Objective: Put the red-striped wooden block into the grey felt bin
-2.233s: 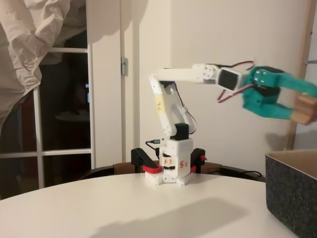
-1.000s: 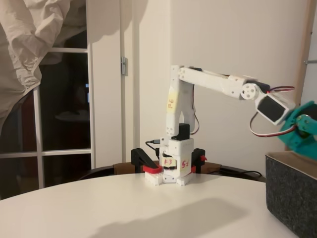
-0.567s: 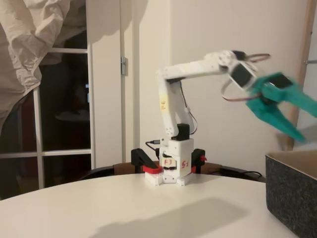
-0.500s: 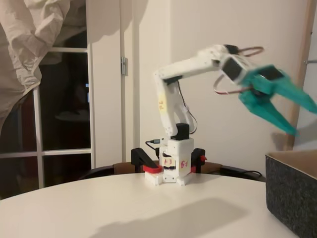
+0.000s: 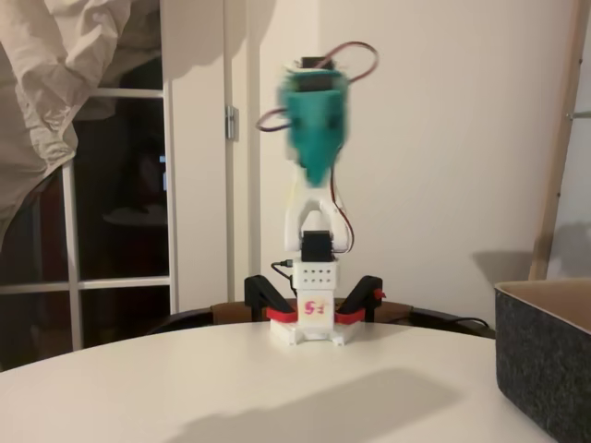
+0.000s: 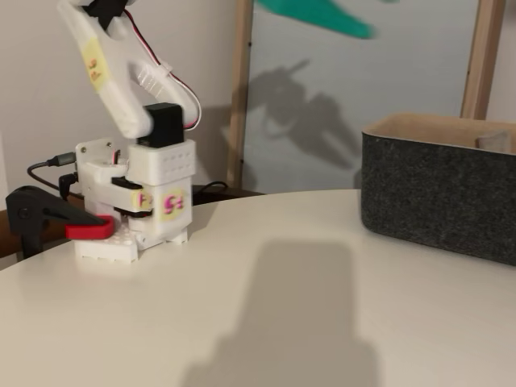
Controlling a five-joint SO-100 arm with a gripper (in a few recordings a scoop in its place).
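The grey felt bin (image 5: 545,355) stands on the table at the right edge in both fixed views, its tan inside showing along the rim (image 6: 435,125). The red-striped wooden block is hidden. A pale greyish shape (image 6: 492,142) shows inside the bin, above its near rim; I cannot tell what it is. My teal gripper (image 5: 314,152) is blurred, high above the arm's base and well left of the bin. One thin teal finger (image 6: 322,14) crosses the top edge alone, with nothing against it, so the jaws stand partly open and hold nothing.
The white arm base (image 5: 312,314) is clamped to the table's far edge with black-and-red clamps (image 6: 56,222). A wooden post (image 5: 552,148) leans on the wall behind the bin. A glass door (image 5: 111,212) and hanging cloth are at the left.
The gripper carried the block to the bin, dipped into it, then came up partly open and empty. Since half a second ago it has swung left, away from the bin to above the base.
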